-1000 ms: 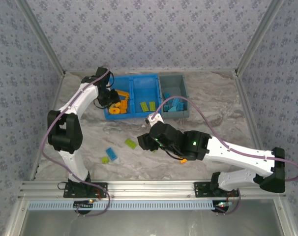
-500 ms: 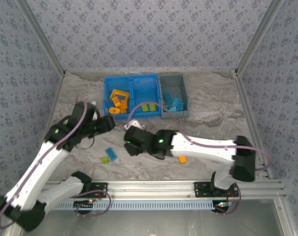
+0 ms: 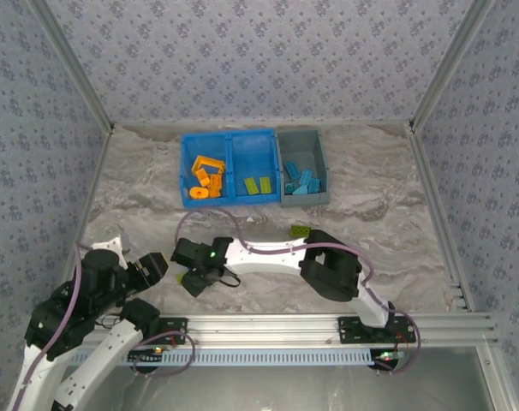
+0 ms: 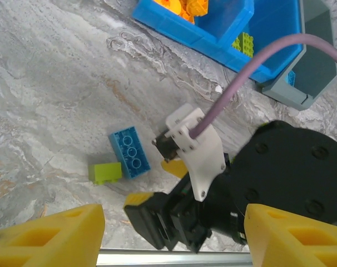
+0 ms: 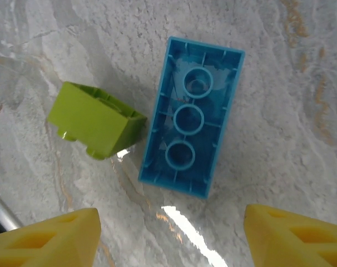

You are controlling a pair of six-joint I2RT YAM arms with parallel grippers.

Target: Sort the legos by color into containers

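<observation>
Marble-patterned tabletop (image 3: 388, 223). Blue brick (image 5: 192, 117) lies hollow side up near the front edge, with a lime brick (image 5: 96, 119) just beside it. Right gripper (image 5: 171, 236) hangs over the pair, fingers spread wide, nothing between them. Left gripper (image 4: 171, 238) sits high at the near-left, likewise released and empty. Second lime brick (image 3: 301, 230) lies alone mid-table. Blue bin (image 3: 229, 203): orange pieces (image 3: 205, 175) in the left compartment, lime pieces (image 3: 258, 184) in the right. Grey bin (image 3: 304, 202), touching it, holds blue pieces (image 3: 301, 181).
</observation>
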